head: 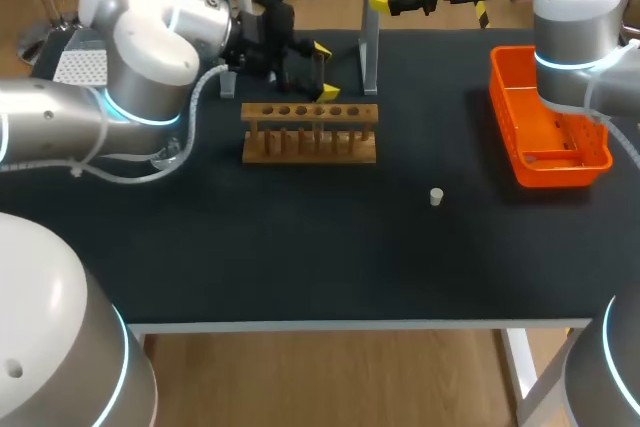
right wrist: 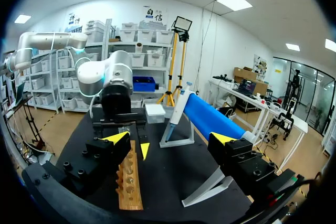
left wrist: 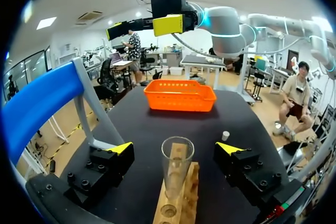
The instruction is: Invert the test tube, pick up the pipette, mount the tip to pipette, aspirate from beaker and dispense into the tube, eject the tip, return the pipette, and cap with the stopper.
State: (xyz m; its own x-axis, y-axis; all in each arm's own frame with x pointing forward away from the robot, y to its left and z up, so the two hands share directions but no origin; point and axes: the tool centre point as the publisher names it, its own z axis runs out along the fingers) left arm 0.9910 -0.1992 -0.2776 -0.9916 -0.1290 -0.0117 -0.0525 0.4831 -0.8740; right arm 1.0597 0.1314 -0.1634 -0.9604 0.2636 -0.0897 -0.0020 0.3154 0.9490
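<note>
left gripper, fingers wide, straddles the test tube in the wooden rack; closing off-centre could tip or crack it.

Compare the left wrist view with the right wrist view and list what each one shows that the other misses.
Only the left wrist view: a glass tube standing in the wooden rack between the fingers of the open left gripper, the orange basket and the small white stopper. Only the right wrist view: the pipette. Both: the wooden rack and the blue stand.
</note>
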